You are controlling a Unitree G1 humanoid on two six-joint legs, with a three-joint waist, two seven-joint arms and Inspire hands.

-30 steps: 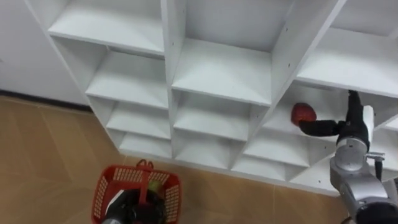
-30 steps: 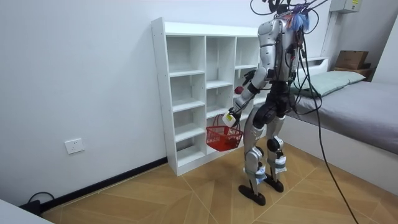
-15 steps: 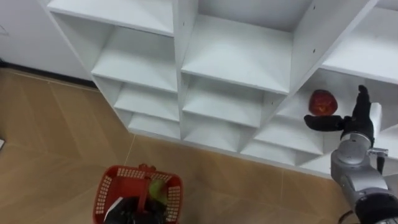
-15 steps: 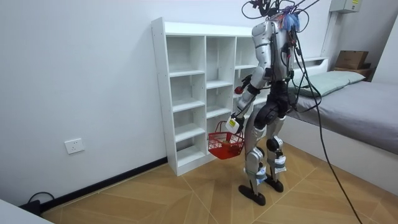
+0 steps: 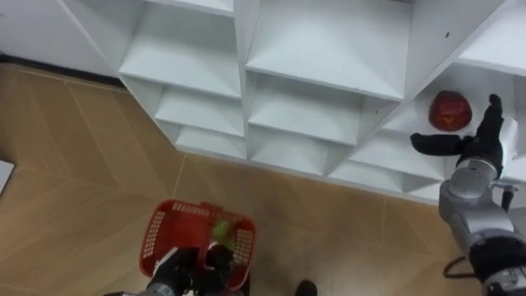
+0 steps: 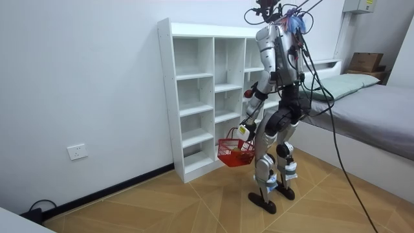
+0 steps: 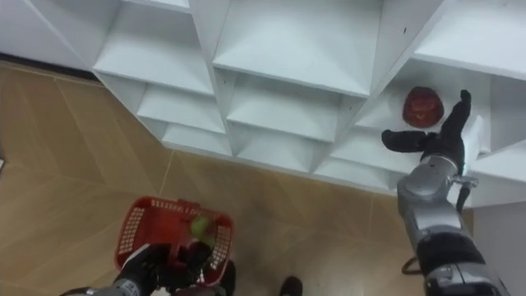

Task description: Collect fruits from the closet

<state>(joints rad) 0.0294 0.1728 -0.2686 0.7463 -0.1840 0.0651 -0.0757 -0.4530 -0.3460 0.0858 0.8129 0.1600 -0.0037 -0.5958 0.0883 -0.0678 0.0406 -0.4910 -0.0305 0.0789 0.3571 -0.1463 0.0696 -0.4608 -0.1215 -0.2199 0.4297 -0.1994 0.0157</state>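
Note:
A red fruit point(image 5: 450, 110) lies on a shelf in the right column of the white closet point(image 5: 329, 74). My right hand point(image 5: 479, 145) is open just below and to the right of it, fingers straight up and thumb stretched out under the fruit, apart from it. Low in the left eye view my left hand point(image 5: 187, 268) is curled round the handle of a red basket point(image 5: 164, 238) that hangs over the floor. A green fruit point(image 5: 220, 231) lies in the basket. In the room view I stand close before the closet point(image 6: 194, 97), the basket point(image 6: 234, 153) hanging by my legs.
The closet's other compartments that show hold nothing. Wood floor point(image 5: 74, 164) stretches to my left in front of it. A bed point(image 6: 369, 103) stands at the room view's right, and a wall socket point(image 6: 77, 152) is low on the wall.
My view has shifted, so the closet sits higher and further right. The basket has swung in nearer my legs. The right hand stays open beside the red fruit.

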